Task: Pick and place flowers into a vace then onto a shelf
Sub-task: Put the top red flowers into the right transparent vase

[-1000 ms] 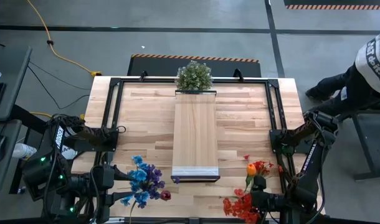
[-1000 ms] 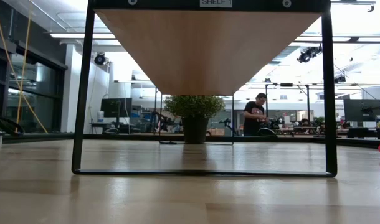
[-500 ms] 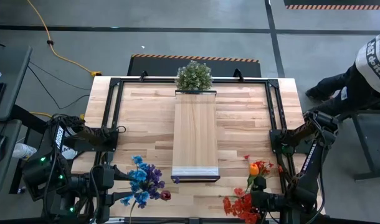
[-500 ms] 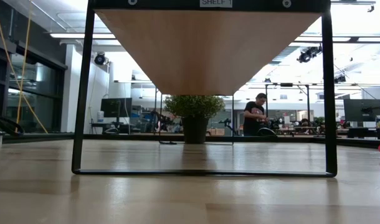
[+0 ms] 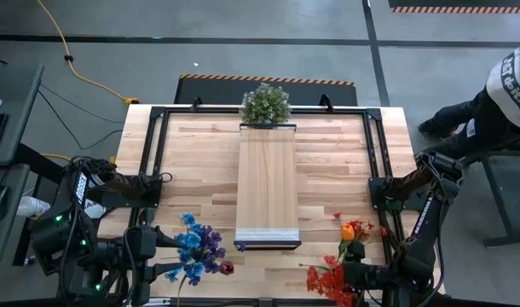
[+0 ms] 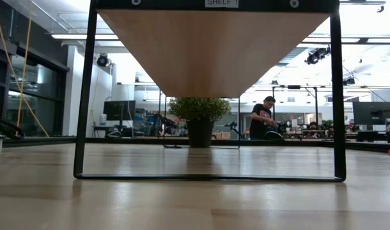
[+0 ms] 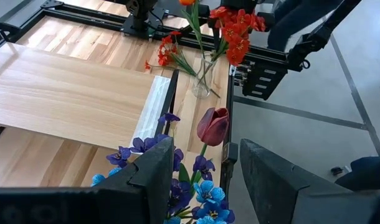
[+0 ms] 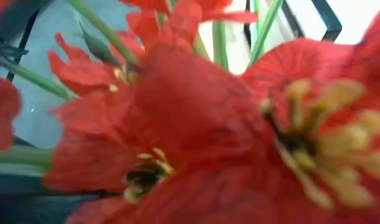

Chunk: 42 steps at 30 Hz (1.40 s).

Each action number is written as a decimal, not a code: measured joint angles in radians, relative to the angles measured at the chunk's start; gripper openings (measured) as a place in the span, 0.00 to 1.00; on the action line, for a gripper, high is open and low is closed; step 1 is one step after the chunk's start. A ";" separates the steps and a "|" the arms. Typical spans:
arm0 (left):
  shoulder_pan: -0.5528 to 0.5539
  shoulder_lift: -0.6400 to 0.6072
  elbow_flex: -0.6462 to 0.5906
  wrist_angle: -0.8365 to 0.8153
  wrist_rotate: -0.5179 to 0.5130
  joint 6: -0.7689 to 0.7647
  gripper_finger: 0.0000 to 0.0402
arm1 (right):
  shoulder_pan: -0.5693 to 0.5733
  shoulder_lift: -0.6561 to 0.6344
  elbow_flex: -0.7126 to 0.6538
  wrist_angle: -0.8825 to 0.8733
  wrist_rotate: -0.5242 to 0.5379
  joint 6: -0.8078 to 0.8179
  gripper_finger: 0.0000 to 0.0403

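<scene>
The blue and purple flowers [image 5: 194,251] with a dark red bloom [image 7: 213,126] lie near the table's near-left corner. My left gripper [image 7: 199,180] is open, its fingers on either side of this bunch without touching it; the stems are hidden. Red flowers [image 5: 328,280] and an orange bloom [image 5: 346,231] stand with their stems in a clear glass vase [image 7: 202,79] near the table's near-right corner. My right gripper [image 5: 359,276] is right beside the vase. Red blooms [image 8: 196,118] fill the right wrist view. The raised shelf [image 5: 267,183] runs down the table's middle.
A bushy green plant in a dark pot [image 5: 265,104] stands at the shelf's far end. The shelf's black frame legs [image 6: 84,96] rest on the tabletop. A person [image 5: 507,89] stands beyond the table's right side. Bare wood lies on both sides of the shelf.
The orange bloom and its stem by the right gripper have swayed slightly toward the table's right edge. The red blooms there have also shifted slightly.
</scene>
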 joint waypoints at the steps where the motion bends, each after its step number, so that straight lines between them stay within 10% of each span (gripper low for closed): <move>1: 0.000 0.000 0.000 0.000 0.000 0.000 0.54 | 0.000 0.000 0.000 -0.001 -0.011 0.002 0.45; 16: 0.000 0.000 0.000 0.000 0.000 0.000 0.54 | 0.009 -0.062 0.000 -0.043 -0.072 0.066 0.66; 42: 0.000 0.000 0.000 0.000 0.000 0.023 0.54 | 0.043 -0.131 0.001 -0.094 -0.288 0.203 0.67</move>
